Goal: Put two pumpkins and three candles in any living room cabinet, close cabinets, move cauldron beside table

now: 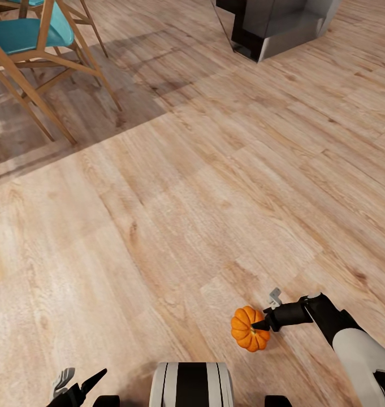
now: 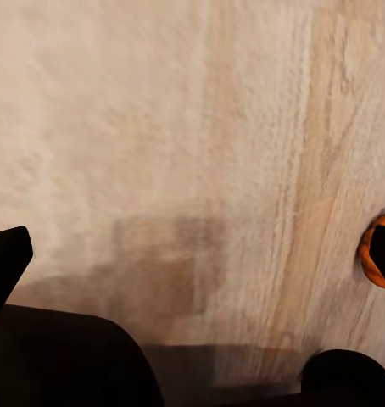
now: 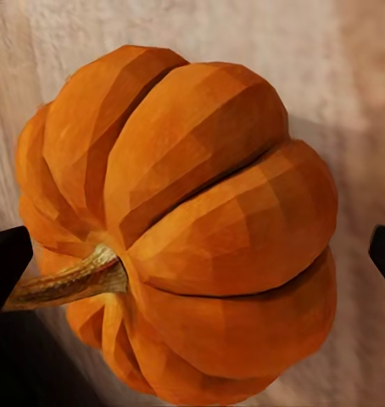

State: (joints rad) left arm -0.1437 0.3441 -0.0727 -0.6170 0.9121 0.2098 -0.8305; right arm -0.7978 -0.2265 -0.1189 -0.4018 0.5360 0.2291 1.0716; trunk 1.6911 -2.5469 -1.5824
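A bright orange ribbed pumpkin (image 1: 250, 329) with a tan stem sits on the wooden floor, casting a shadow on it. My right gripper (image 1: 267, 312) is open over it at the stem side. In the right wrist view the pumpkin (image 3: 201, 220) spans most of the gap between the two black fingertips (image 3: 6, 263). My left gripper (image 1: 83, 376) is low at the left, open and holding nothing. In the left wrist view it looks down at bare floor, with a sliver of the pumpkin (image 2: 368, 254) behind one fingertip. The cabinet, cauldron, candles and second pumpkin are out of view.
A slanted grey slab leg of the table (image 1: 277, 28) stands on the floor far ahead to the right. A wooden chair with a teal seat (image 1: 28, 34) is at the far left, in shadow. Open wood floor (image 1: 186, 198) lies between them and my base (image 1: 192, 385).
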